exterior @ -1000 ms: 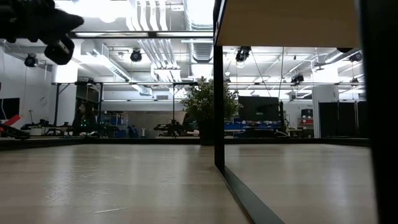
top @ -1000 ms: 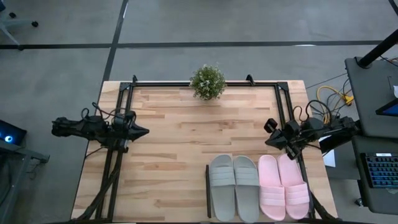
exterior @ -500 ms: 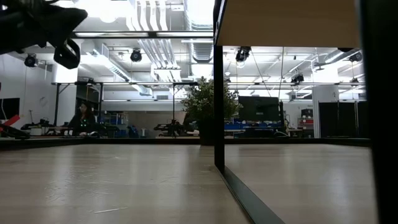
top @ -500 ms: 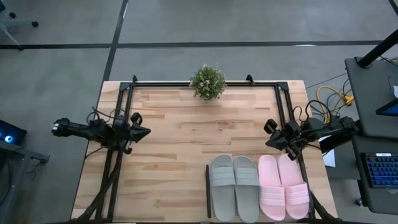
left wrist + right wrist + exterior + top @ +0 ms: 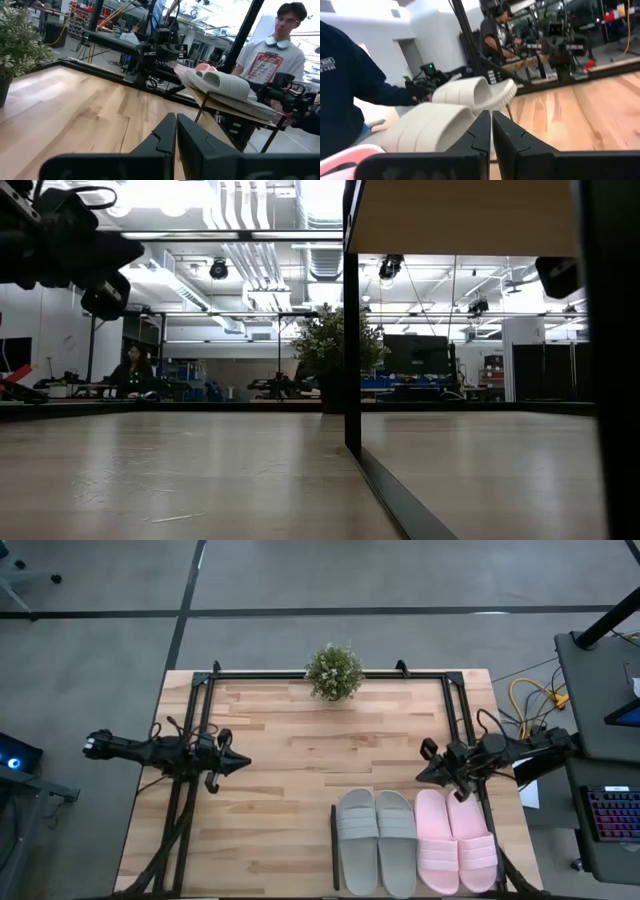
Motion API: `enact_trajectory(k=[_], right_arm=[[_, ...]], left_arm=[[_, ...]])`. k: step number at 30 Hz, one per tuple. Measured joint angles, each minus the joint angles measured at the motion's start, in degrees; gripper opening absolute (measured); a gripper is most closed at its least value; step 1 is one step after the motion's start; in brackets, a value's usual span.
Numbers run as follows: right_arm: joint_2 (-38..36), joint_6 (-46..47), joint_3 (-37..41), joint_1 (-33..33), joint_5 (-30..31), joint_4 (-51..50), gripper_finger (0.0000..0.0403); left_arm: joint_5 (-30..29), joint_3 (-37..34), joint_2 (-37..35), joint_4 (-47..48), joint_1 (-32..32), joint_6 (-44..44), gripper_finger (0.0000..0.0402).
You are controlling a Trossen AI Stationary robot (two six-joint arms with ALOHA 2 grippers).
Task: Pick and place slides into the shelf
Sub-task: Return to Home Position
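In the low view only the underside of the shelf [image 5: 460, 215] shows, hiding the slides [image 5: 358, 840] lying on it. The left gripper [image 5: 238, 762], well apart from the shelf, and the right gripper [image 5: 420, 775], by its far edge, are pinched together, empty.

Tabletop [image 5: 300, 760] is pale wood planks with a light sheen. The slides [image 5: 377, 840] right next to the right gripper [image 5: 419, 777] look like soft matt foam, ribbed straps. Its fingers [image 5: 480, 135]: matt black plastic.
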State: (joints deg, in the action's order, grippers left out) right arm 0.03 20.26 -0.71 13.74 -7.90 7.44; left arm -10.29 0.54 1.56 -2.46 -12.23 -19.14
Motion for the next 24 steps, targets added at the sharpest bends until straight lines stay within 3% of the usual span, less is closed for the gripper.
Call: enact_trajectory(k=[6,16,24], right_arm=[[-0.02,1.83,0.02,-0.01,-0.02,-3.43,0.0008],[0.00,5.20,0.02,0.00,-1.13,-5.81,0.0008],[1.66,8.44,0.02,0.02,-1.27,-5.93,0.0008]], left_arm=[[1.03,1.06,0.61,3.37,-0.02,1.47,0.0000],[0.99,8.02,1.92,21.41,-0.02,1.34,0.0000],[0.99,8.47,1.75,22.66,-0.02,1.49,0.0000]])
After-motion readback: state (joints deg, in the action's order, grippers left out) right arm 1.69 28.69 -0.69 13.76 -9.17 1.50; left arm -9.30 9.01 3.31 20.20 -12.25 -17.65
